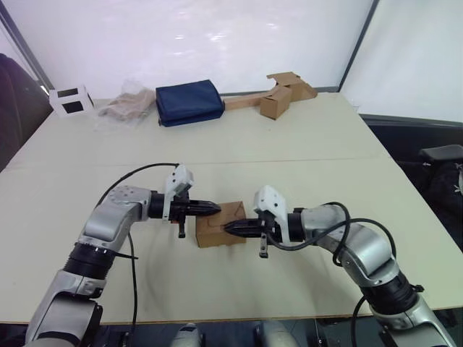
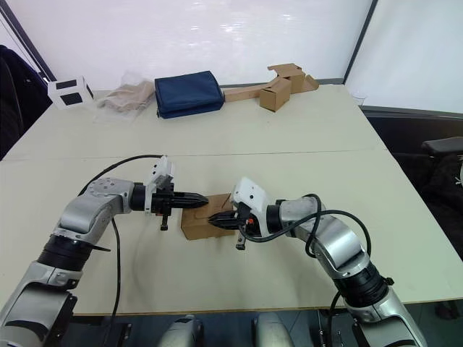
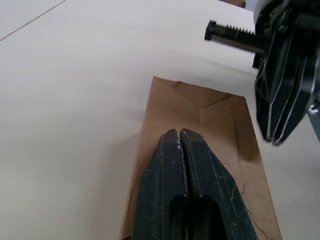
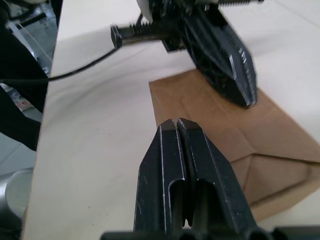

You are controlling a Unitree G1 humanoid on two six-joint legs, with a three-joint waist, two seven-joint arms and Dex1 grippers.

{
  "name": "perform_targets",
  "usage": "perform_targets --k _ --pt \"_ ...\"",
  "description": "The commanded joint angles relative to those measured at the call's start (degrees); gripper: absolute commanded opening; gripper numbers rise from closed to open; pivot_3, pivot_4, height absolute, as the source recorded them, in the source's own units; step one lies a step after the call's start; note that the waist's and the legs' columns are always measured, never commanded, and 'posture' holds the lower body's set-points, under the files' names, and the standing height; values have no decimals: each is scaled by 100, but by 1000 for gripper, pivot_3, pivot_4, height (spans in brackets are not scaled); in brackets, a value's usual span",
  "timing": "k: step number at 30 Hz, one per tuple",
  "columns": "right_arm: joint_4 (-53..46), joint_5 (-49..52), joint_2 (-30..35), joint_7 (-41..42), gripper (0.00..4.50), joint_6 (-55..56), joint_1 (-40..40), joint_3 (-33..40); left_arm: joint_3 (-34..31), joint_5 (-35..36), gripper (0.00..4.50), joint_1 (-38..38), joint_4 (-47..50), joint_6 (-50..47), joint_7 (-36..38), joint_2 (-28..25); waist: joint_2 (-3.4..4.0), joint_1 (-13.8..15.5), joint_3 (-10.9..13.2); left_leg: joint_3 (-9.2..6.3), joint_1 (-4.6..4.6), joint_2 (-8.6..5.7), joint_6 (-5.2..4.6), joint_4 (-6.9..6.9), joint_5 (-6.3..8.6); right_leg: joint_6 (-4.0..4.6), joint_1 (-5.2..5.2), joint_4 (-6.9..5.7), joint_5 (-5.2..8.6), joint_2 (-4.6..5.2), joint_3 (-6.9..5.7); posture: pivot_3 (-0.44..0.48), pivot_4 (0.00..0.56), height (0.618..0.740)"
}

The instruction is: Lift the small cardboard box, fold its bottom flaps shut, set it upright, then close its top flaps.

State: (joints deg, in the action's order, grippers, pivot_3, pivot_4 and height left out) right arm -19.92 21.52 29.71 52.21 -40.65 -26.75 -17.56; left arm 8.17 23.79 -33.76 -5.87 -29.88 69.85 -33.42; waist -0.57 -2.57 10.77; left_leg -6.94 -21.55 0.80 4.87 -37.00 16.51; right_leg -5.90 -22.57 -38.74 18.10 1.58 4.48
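1. The small plain brown cardboard box [image 1: 221, 224] sits upright mid-table [image 1: 304, 152], top flaps [image 3: 210, 117] folded flat.
2. My left gripper [image 1: 215, 210] and right gripper [image 1: 228, 228] press them, jaws together.
3. Task looks nearly done.

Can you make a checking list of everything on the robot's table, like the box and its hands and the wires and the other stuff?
Surface: pale table with a seam line running across it.
Job's things: small cardboard box resting on the table near the front, top flaps folded shut.
Clutter: at the far edge, a white box, crumpled plastic, a navy pouch, and another brown box joined to a cardboard strip.
Grippers: left gripper shut, tip over the box top; right gripper shut, tip at the box's near side.
Cables: black cable looping from the left arm; more black cable around the right arm.
Surroundings: white wall panels behind; dark chair at the right.
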Motion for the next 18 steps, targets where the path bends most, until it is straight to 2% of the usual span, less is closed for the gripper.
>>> perform_targets --k 1,12,18 --pt "37 -53 -33 38 0 193 -94 -32 -114 79 41 -48 163 -71 -25 -15 0 1 0 0 0 0 0 0 0 0 0 0 0 0 0 0 150 740" --pt "588 -531 -22 109 0 574 -285 -400 -185 144 41 -45 230 -157 -102 -24 0 0 0 0 1 0 0 0 0 0 1 0 0 0 0 0 150 740" --pt "838 -609 -91 175 0 714 -408 -447 -466 489 41 -214 248 -535 -273 92 0 0 0 -1 2 0 0 -1 0 0 3 0 0 0 -1 0 150 740"
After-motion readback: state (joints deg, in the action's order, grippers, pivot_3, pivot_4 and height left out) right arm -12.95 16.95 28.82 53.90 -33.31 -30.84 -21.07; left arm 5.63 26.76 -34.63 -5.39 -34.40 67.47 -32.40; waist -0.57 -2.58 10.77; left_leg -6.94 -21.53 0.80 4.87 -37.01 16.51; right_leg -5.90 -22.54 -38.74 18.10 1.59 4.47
